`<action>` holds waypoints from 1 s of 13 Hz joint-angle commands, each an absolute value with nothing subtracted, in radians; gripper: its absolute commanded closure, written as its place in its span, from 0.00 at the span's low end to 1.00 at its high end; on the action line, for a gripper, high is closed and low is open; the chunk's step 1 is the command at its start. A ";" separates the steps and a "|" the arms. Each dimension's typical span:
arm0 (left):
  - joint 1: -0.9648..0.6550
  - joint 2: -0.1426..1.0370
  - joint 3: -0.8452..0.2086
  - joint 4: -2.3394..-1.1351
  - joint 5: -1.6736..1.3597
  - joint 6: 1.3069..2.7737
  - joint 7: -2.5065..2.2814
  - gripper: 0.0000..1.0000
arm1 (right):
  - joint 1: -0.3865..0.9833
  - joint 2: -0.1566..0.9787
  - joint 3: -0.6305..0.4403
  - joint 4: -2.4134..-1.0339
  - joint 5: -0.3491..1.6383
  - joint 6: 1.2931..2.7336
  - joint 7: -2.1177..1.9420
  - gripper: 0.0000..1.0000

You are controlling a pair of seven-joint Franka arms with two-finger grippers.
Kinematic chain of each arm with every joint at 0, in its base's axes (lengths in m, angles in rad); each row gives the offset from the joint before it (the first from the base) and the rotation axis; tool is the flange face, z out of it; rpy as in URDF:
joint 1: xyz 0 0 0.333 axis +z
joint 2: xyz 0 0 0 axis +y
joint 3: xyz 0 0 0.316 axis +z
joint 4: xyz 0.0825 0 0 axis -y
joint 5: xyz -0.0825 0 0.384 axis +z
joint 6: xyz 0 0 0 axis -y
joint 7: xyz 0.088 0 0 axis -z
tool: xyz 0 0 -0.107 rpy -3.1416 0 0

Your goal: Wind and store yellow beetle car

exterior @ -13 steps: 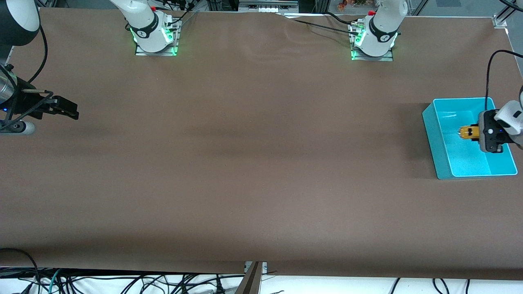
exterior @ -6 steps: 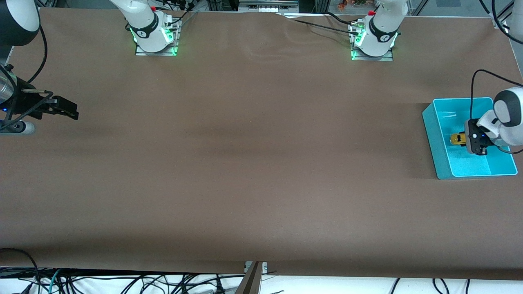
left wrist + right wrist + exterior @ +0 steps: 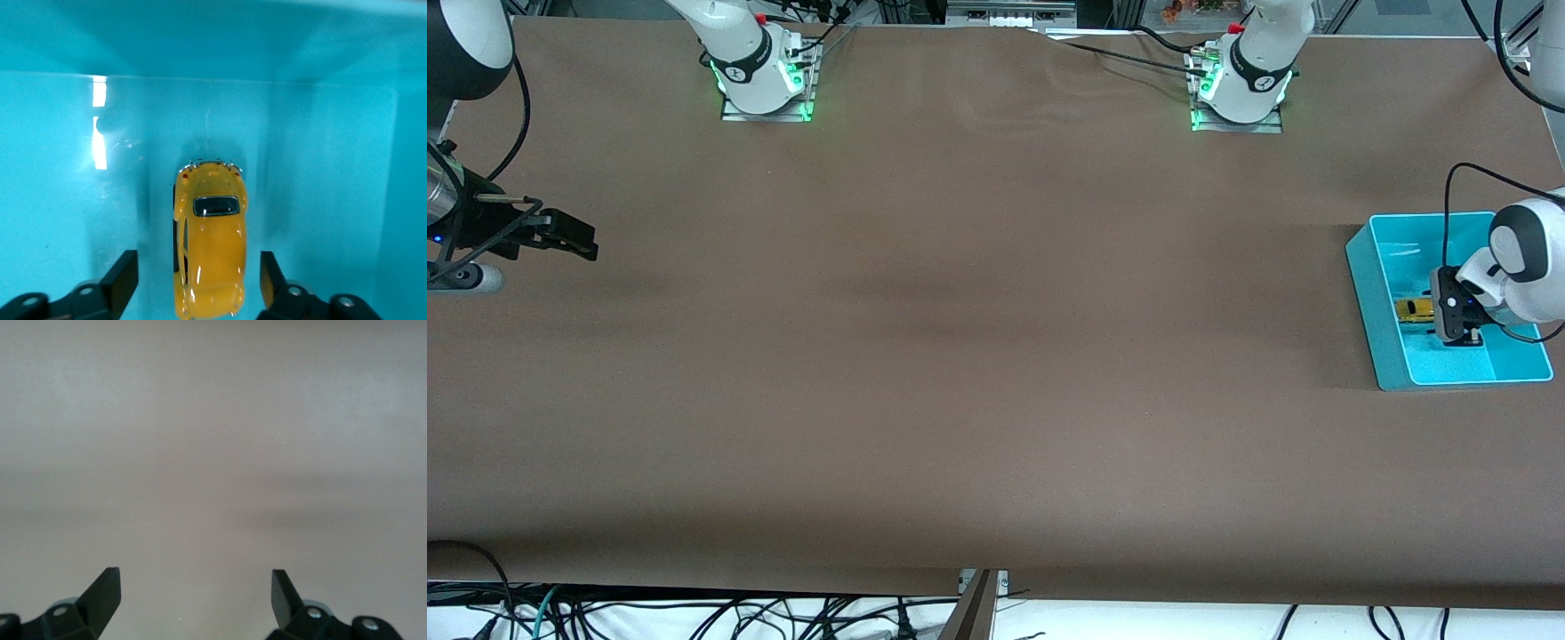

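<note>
Now I see the left gripper (image 3: 199,283) down inside the teal bin (image 3: 1371,293), jaws spread clear of the yellow beetle car (image 3: 210,243) lying between them on the bin floor, while the right gripper (image 3: 569,235) waits, spread wide, over the brown table (image 3: 960,356).

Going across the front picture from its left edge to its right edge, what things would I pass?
Right claw waiting over the brown table → teal bin → yellow toy car in the bin → left claw, open around the car.
</note>
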State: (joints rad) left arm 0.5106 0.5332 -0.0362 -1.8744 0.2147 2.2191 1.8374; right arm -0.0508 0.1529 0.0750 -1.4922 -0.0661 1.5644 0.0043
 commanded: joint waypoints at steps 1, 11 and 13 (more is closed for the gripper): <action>0.485 0.386 -0.048 -1.852 0.222 2.019 1.844 0.00 | -0.051 0.152 0.077 -1.489 -0.077 1.565 0.021 0.00; 0.459 0.273 -0.329 -1.622 0.031 1.574 0.981 0.00 | -0.052 0.150 0.077 -1.489 -0.077 1.566 0.021 0.00; 0.459 0.273 -0.411 -1.568 0.031 1.533 0.741 0.00 | -0.052 0.152 0.075 -1.489 -0.077 1.566 0.021 0.00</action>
